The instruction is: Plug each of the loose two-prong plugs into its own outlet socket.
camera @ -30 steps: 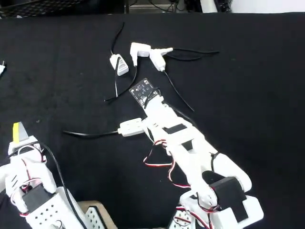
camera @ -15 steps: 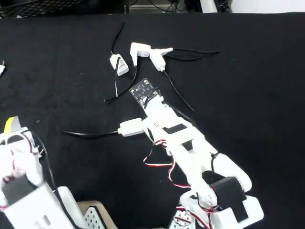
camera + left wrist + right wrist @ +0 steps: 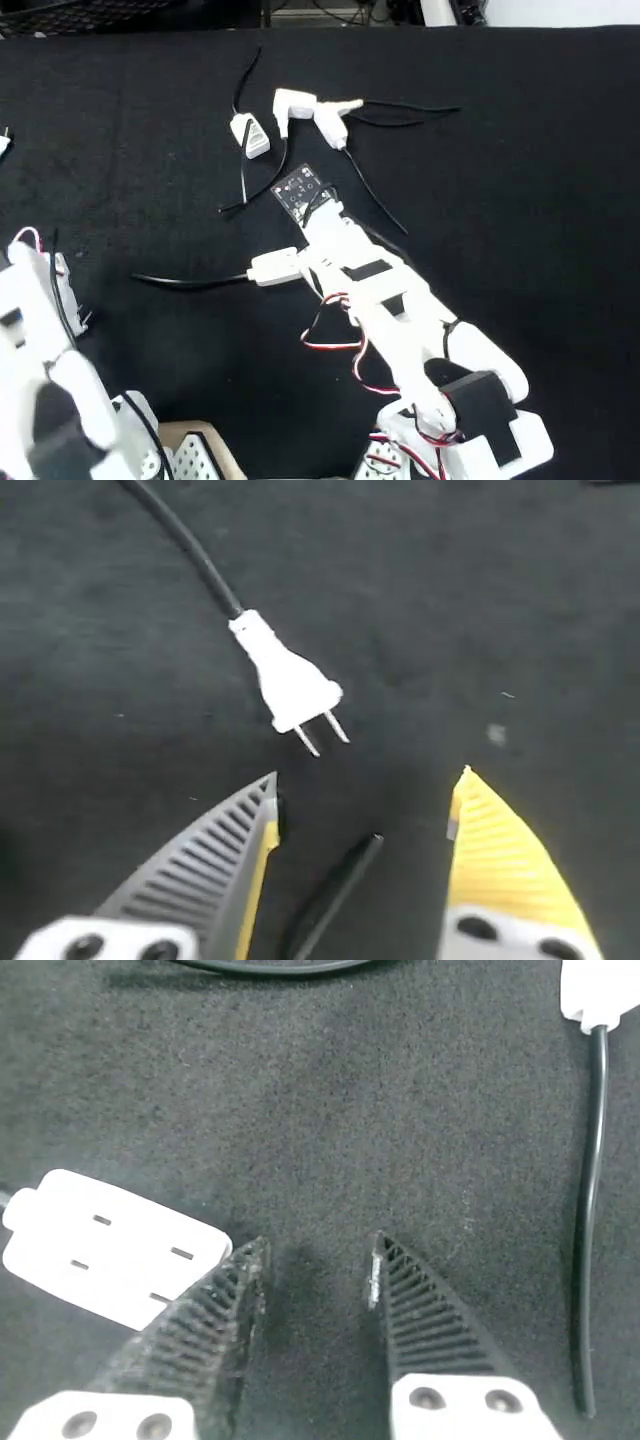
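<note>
Lying just beyond spread left gripper (image 3: 367, 778), white plug (image 3: 290, 685), prongs toward it.

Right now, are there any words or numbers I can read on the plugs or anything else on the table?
No words, numbers or signs can be read.
The two-prong plug is plain white, with no letters.
The outlet socket shows only slots, no print.
The black circuit board on an arm has pale specks, too small to read.
</note>
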Robot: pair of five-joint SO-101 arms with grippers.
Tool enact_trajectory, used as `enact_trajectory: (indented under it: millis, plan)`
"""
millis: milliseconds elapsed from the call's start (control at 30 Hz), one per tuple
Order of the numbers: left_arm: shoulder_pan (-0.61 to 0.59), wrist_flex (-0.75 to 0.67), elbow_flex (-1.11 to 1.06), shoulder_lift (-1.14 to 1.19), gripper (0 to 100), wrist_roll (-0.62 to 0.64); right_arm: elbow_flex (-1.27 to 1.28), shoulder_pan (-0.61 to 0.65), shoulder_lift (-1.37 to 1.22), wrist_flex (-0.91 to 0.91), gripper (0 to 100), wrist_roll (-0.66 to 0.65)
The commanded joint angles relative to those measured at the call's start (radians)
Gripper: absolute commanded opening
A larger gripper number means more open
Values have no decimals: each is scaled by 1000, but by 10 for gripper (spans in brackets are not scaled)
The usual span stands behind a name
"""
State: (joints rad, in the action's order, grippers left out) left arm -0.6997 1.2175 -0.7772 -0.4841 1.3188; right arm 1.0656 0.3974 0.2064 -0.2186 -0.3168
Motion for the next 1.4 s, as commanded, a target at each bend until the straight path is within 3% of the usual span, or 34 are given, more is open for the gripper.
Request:
enact_trajectory:
  millis: [0, 167, 433, 1133, 1367]
  plan:
    - [-12, 91, 159, 157, 277, 8, -51, -17, -1, 3, 152, 2]
    - [-48, 196, 245, 213, 275, 11, -51, -17, -1, 3, 152, 2]
    - [-147, 189, 206, 230, 278, 72, -51, -17, -1, 3, 152, 2]
    - [-76, -61, 156, 540, 275, 72, -48, -17, -1, 3, 152, 2]
    - [-47, -71, 206, 635, 263, 71, -48, -17, -1, 3, 152, 2]
